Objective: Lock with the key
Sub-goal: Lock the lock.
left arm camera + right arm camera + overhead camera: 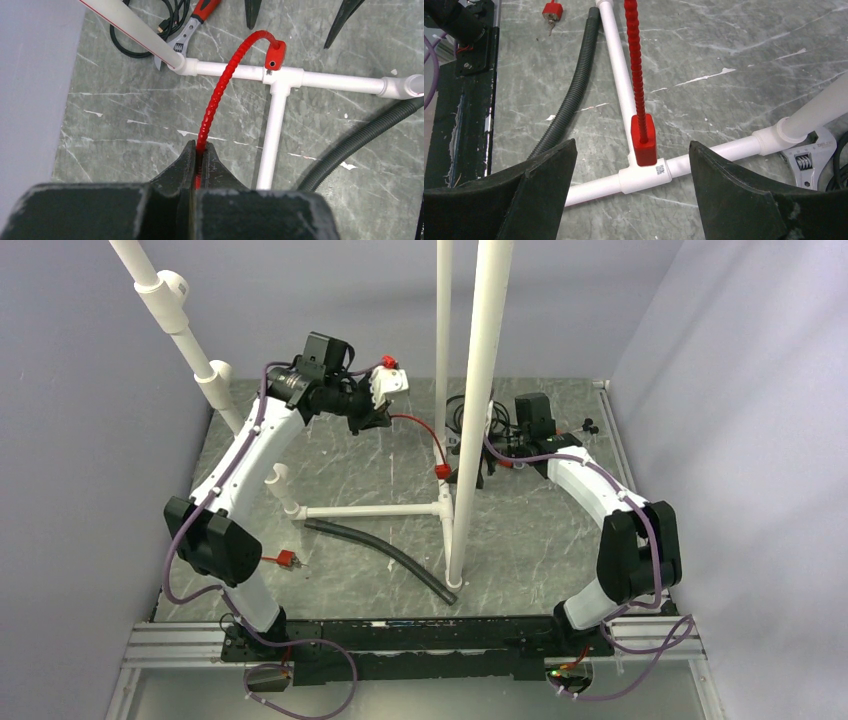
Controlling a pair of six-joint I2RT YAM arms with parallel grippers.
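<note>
A red cable (220,90) runs from my left gripper (201,147) to a red lock body (275,54) that hangs clear of the tee of a white pipe frame (340,81). My left gripper is shut on the cable, well above the table; in the top view it (372,418) is at the back left. My right gripper (632,145) is open, its jaws wide apart on either side of the lock body (644,140), above it and not touching. A small key with a red head (552,11) lies alone on the table, at front left in the top view (287,560).
A black corrugated hose (380,555) lies in front of the pipe frame (370,511). Two tall white pipes (480,410) rise at the centre, partly hiding my right gripper. An adjustable wrench (809,160) and a coiled black cord (150,25) lie at the back.
</note>
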